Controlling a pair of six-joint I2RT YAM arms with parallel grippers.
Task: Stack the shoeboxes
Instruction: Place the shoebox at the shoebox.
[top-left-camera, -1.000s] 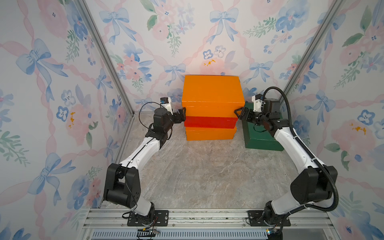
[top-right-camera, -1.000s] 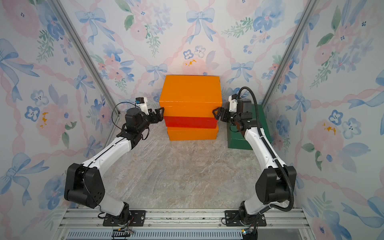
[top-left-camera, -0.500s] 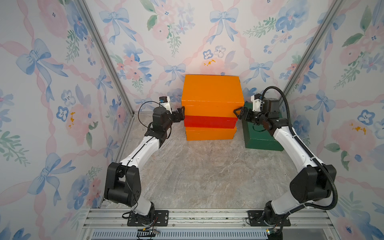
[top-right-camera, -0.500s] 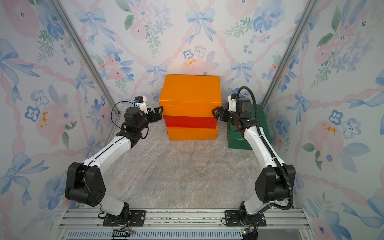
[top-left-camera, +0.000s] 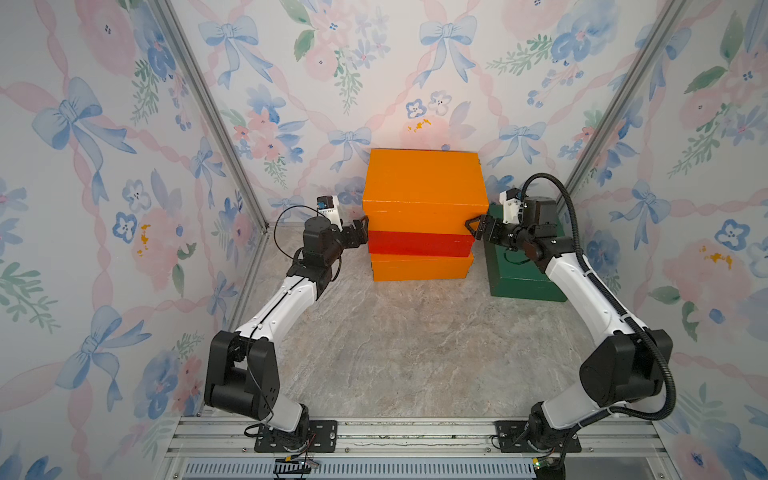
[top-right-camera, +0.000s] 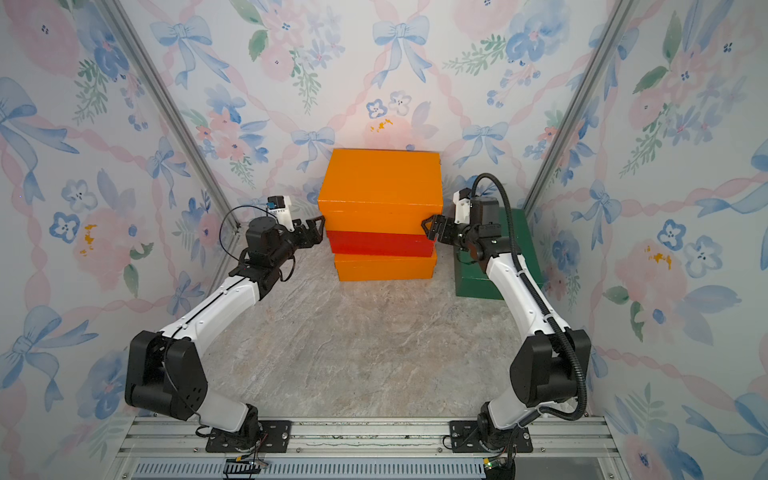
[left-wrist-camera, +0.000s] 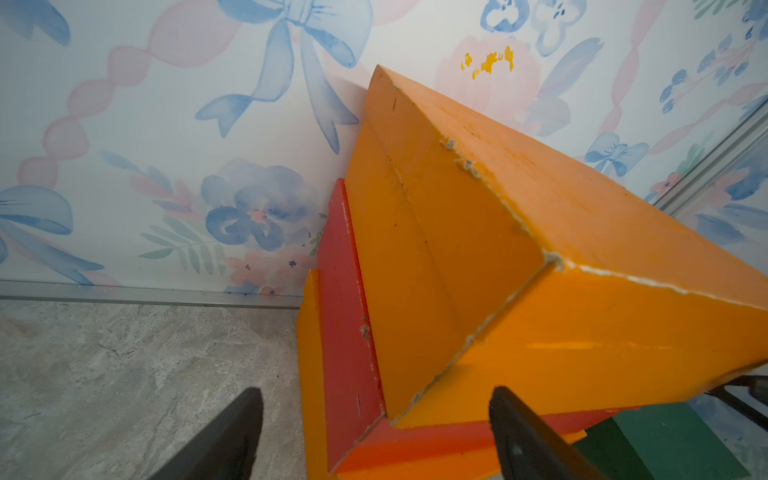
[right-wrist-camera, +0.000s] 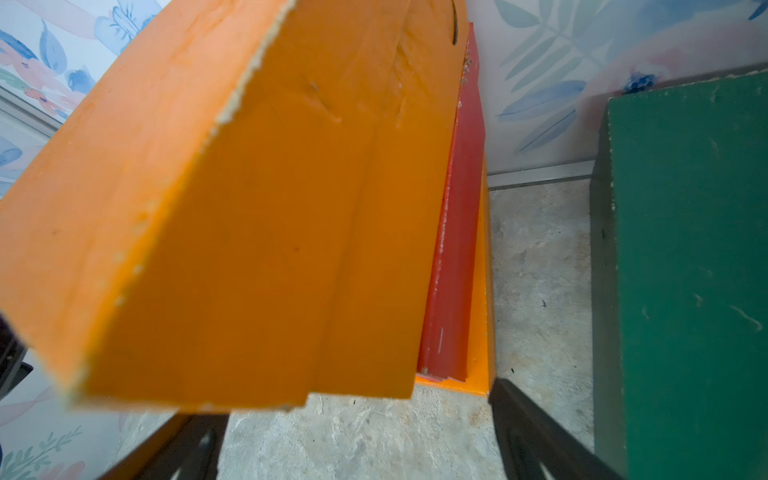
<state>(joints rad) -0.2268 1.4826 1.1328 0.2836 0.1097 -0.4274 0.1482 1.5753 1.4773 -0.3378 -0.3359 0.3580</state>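
Observation:
Three shoeboxes stand stacked against the back wall in both top views: an orange one (top-left-camera: 422, 266) at the bottom, a red one (top-left-camera: 419, 244) in the middle, and a bigger orange one (top-left-camera: 424, 189) on top. The dark green shoebox (top-left-camera: 519, 274) lies on the floor to the stack's right. My left gripper (top-left-camera: 360, 232) is open at the stack's left side, its fingers (left-wrist-camera: 232, 432) straddling the near corner where the red box (left-wrist-camera: 345, 332) meets the top orange box (left-wrist-camera: 540, 249). My right gripper (top-left-camera: 474, 230) is open at the stack's right side, beside the top orange box (right-wrist-camera: 249, 208).
Flowered walls close in the back and both sides. The marble-patterned floor (top-left-camera: 407, 345) stretches from the stack to the metal rail (top-left-camera: 382, 432) with both arm bases. The right forearm passes over the green shoebox (top-right-camera: 478, 282). A narrow strip of floor (right-wrist-camera: 536, 270) separates stack and green box.
Both grippers have stayed almost where they were at the sides of the stack. The boxes have not visibly shifted.

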